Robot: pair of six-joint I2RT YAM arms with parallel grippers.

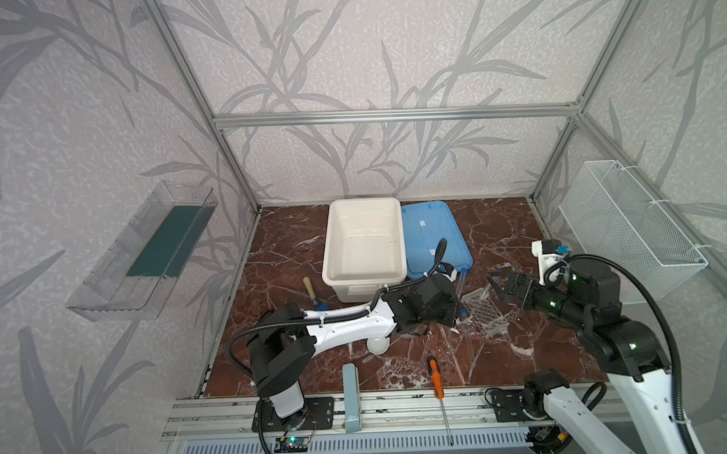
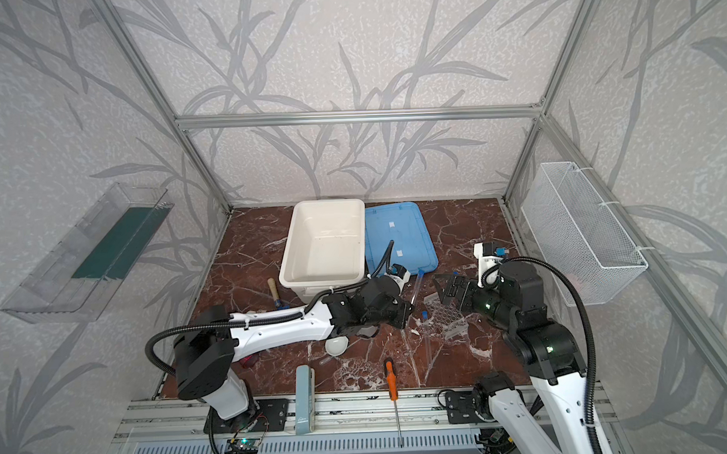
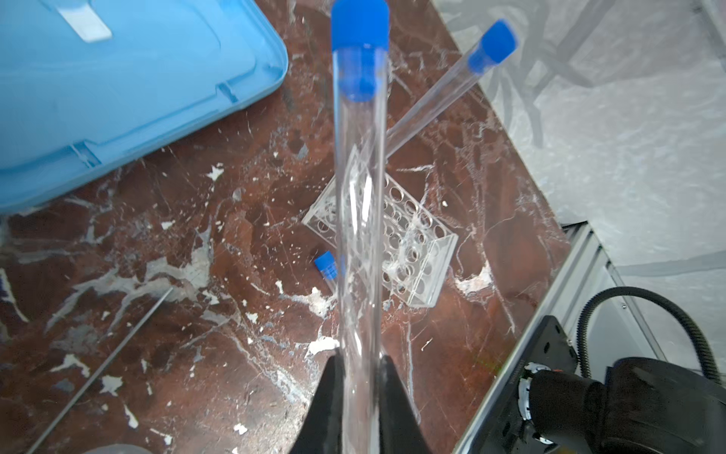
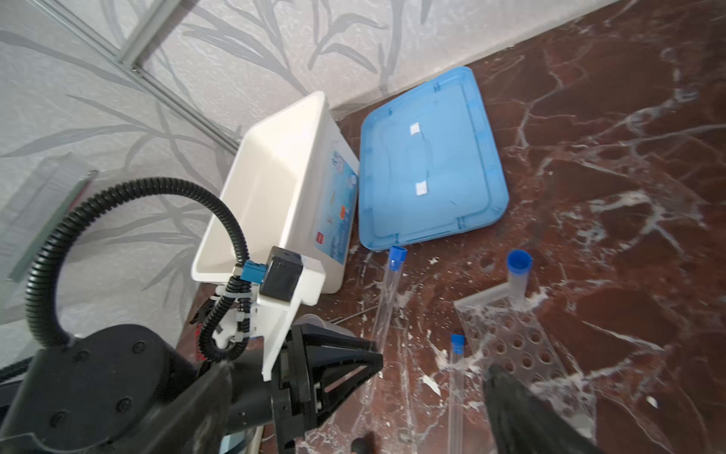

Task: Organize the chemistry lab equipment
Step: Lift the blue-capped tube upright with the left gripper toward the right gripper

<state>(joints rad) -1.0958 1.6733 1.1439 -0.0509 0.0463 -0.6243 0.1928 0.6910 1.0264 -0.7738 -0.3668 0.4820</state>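
Note:
My left gripper [image 3: 359,359] is shut on a long clear test tube [image 3: 359,204] with a blue cap [image 3: 359,39], held tilted above the table beside the clear honeycomb rack [image 3: 412,236]. A second capped tube [image 3: 432,106] leans in the rack's far end. A third tube [image 4: 455,377] lies flat on the table beside the rack [image 1: 483,311]. My right gripper [image 4: 355,379] is open and hovers over the near side of the rack, with nothing between its fingers. A small white dish [image 1: 378,344] sits under the left arm. A thin rod [image 3: 110,353] lies on the marble.
A white bin [image 1: 365,201] and its blue lid [image 1: 433,238] lie at the back. A wooden-handled trowel [image 1: 312,292] is left of the bin. An orange-handled screwdriver [image 1: 436,379] and a grey-blue block [image 1: 350,386] are at the front edge. A wire basket [image 1: 628,227] hangs on the right wall.

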